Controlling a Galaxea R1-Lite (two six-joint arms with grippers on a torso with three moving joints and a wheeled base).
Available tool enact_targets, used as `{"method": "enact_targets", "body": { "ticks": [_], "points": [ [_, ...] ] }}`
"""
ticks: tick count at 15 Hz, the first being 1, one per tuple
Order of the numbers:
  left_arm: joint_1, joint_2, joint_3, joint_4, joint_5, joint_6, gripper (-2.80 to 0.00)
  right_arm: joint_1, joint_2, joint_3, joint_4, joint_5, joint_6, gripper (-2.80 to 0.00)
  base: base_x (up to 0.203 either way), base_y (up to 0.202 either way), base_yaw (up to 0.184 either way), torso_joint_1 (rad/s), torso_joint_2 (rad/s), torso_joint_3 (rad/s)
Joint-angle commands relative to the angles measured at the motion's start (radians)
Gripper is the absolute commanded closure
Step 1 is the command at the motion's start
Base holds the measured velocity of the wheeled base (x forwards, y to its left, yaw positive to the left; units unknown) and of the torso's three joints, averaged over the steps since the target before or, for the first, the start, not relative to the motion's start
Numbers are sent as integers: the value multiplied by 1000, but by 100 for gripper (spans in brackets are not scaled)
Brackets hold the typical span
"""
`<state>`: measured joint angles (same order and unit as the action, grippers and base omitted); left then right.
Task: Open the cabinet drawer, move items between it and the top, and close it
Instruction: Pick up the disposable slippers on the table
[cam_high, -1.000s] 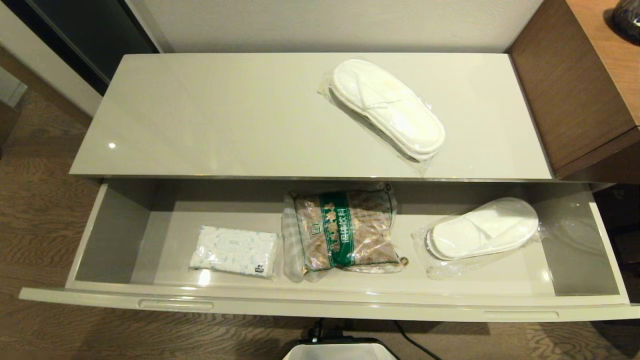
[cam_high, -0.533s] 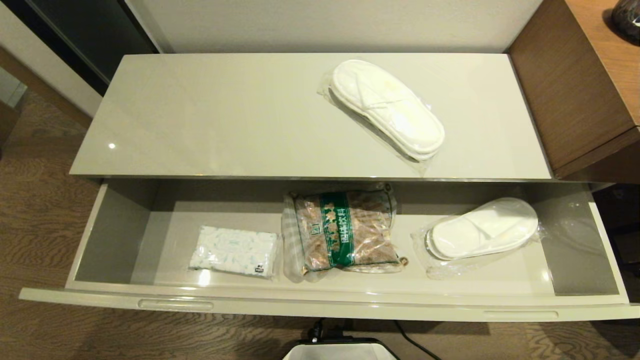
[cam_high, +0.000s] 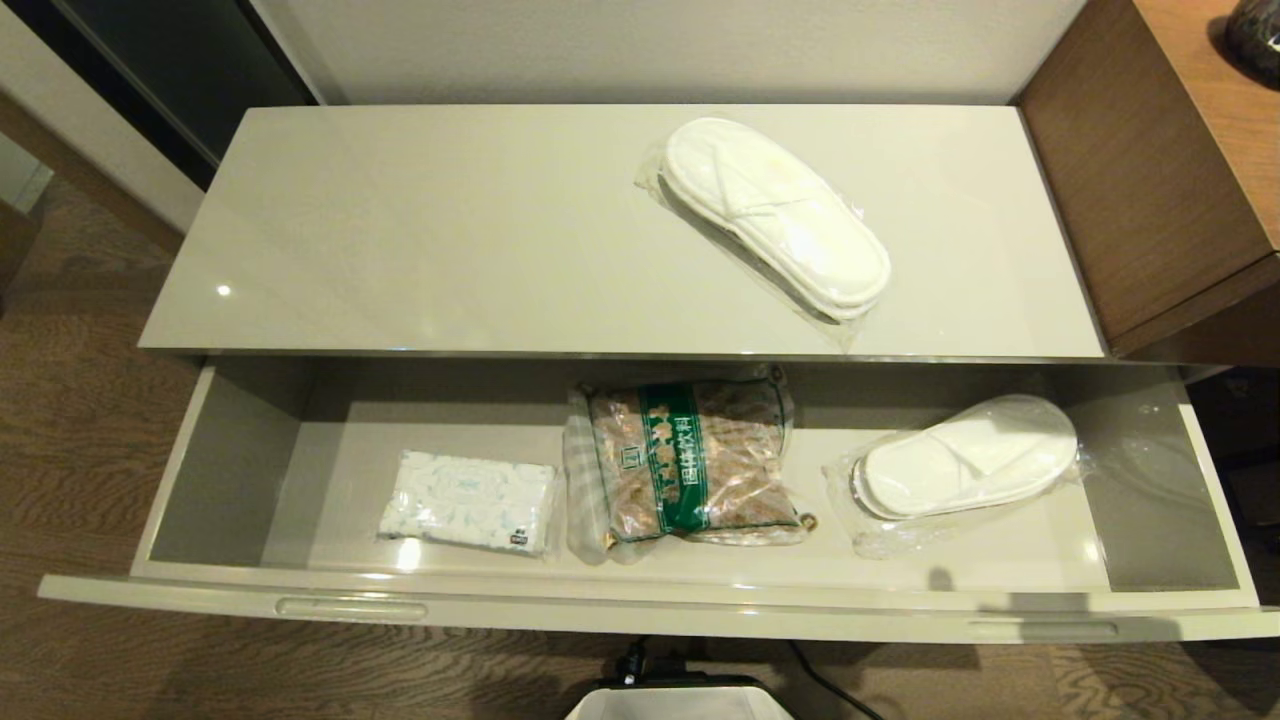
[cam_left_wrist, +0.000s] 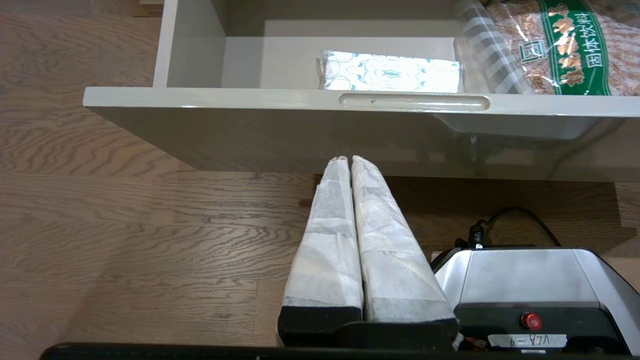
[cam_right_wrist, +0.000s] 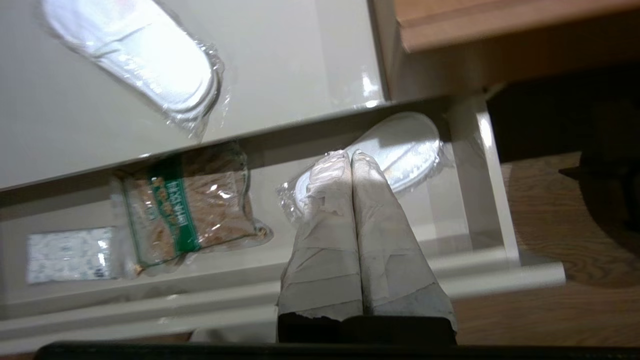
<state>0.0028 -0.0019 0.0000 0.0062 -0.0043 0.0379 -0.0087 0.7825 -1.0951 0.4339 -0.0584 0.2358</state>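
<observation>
Right gripper (cam_right_wrist: 350, 156): padded, cloth-wrapped fingers pressed together, empty, touching nothing, hanging above the open cabinet drawer (cam_right_wrist: 480, 150). Just past its tips, wrapped slippers in drawer (cam_right_wrist: 400, 145), crinkly clear film. Off to one side, the snack bag (cam_right_wrist: 187, 200) with green band, then the flat patterned tissue pack (cam_right_wrist: 70, 254). Second slipper pair (cam_right_wrist: 135, 55) on the glossy top (cam_right_wrist: 300, 65).

Left gripper (cam_left_wrist: 350, 161): fingers together, empty, low before the drawer front.
</observation>
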Motion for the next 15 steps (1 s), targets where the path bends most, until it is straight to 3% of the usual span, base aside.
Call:
{"method": "enact_targets", "body": {
  "ticks": [1,4,6,8,11,12,13,15],
  "points": [
    [0,2,2,0,1,0,0,37,439,-181,-20,-11,-27,0,0,0,0,0,0,0],
    [0,2,2,0,0,0,0,135,818,-466,-60,-31,-123,0,0,0,0,0,0,0],
    [0,2,2,0,1,0,0,238,998,-595,-98,-85,-212,0,0,0,0,0,0,0],
    [0,2,2,0,0,0,0,352,1073,-635,-231,-169,-305,0,0,0,0,0,0,0],
    [0,2,2,0,0,2,0,484,1081,-572,-353,-298,-437,0,0,0,0,0,0,0],
    [0,2,1,1,-2,6,0,519,1073,-545,-374,-353,-450,-169,0,0,0,0,0,0],
    [0,2,0,0,-2,7,0,546,1054,-520,-403,-394,-455,-280,0,0,0,0,0,0],
    [0,2,2,0,0,2,0,587,1018,-455,-467,-441,-465,-280,0,0,0,0,0,0]
  ]
}}
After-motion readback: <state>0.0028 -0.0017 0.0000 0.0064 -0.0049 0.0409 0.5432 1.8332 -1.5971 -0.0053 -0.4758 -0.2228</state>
